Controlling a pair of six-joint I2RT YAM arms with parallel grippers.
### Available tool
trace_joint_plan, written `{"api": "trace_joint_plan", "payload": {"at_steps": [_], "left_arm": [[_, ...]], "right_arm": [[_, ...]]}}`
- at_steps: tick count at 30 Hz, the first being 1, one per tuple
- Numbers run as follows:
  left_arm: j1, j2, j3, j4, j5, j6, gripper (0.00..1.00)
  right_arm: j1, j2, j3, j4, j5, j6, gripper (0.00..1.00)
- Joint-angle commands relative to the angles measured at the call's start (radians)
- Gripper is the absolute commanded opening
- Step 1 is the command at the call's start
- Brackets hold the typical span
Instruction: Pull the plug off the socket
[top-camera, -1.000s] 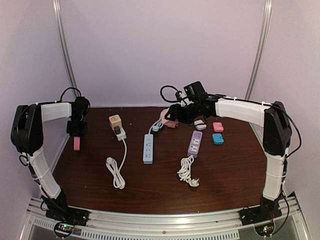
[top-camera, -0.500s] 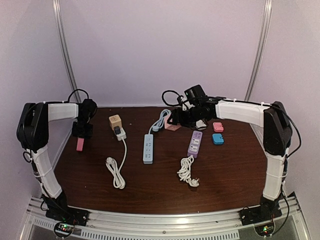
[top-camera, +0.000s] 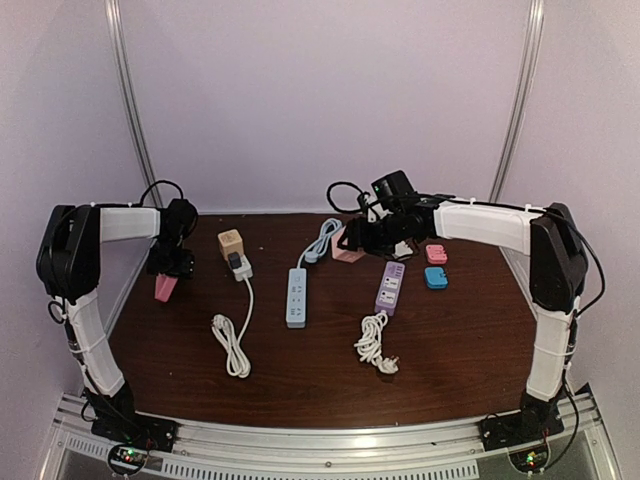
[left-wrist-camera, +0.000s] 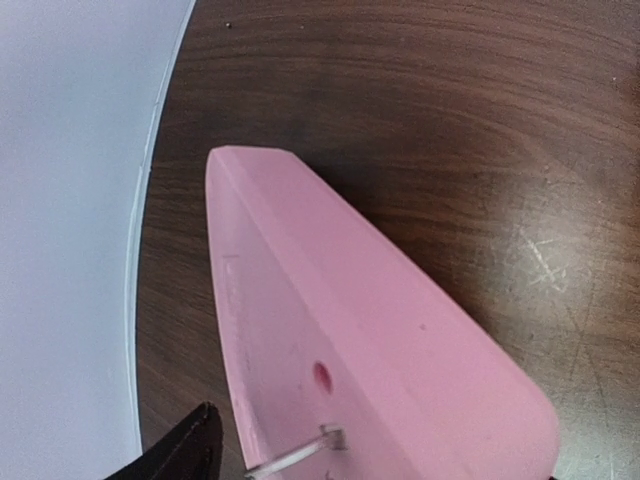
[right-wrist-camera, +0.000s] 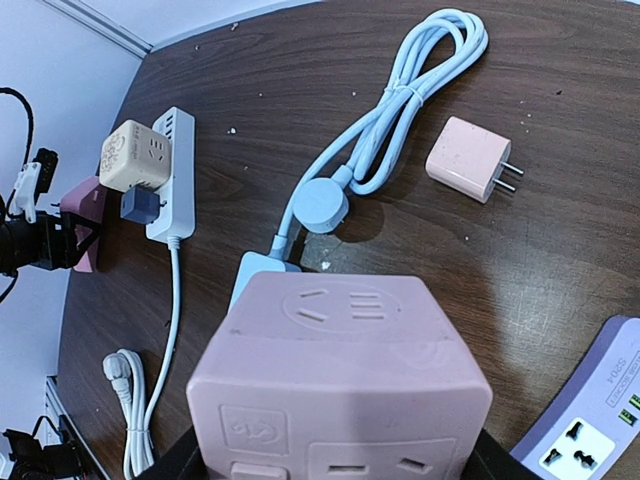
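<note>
Top view, table: dark brown wood-grain table (top-camera: 300, 370), smooth and faintly glossy.
Top view, right claw: right gripper (top-camera: 357, 243) is closed around a pale pink plastic cube socket (top-camera: 347, 253) at the far middle of the table.
Top view, left claw: left gripper (top-camera: 170, 271) is opening around the upper end of a flat pink plastic block (top-camera: 163, 289), which is tilted near the left edge.
Top view, surroundings: a white power strip (top-camera: 240, 267) carries a beige cube adapter (top-camera: 230, 242), and its white cord lies coiled toward the near side. A grey-blue power strip (top-camera: 297, 296) and a purple power strip (top-camera: 390, 288) lie between the 2 arms. 2 small boxes, pink (top-camera: 436, 254) and blue (top-camera: 436, 278), sit to the right.
Left wrist view: the block fills the lower middle of the frame, matte with bevelled edges and 1 small round hole. A black fingertip (left-wrist-camera: 192, 455) shows at its lower left.
Right wrist view, plug: a square pale pink plug (right-wrist-camera: 468, 158) with 2 metal prongs lies flat on the wood, out of the socket and well apart from the claw.
Right wrist view, socket: the cube's rounded top face, with its slots empty, sits between dark fingers at the bottom edge.
Right wrist view, between: a looped pale blue cable (right-wrist-camera: 400, 100) lies just left of the plug.
</note>
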Motion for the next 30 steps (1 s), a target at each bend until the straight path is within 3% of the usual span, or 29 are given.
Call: {"api": "trace_joint_plan", "payload": {"at_steps": [1,10,20,30], "left_arm": [[-0.004,0.002,0.022,0.046,0.049,0.008,0.79],[-0.003,0.002,0.019,0.089,0.132,0.019,0.9],[-0.003,-0.051,0.017,0.116,0.245,0.013,0.94],[-0.012,-0.221,-0.058,0.149,0.429,-0.014,0.94]], "right_arm": [[-0.009,-0.054,-0.006,0.02,0.029,-0.018,0.0],[-0.012,-0.05,-0.006,0.007,0.042,-0.023,0.01],[-0.018,-0.014,0.013,-0.008,0.045,-0.023,0.01],[-0.154,0.071,0.013,0.089,-0.119,0.044,0.04]]}}
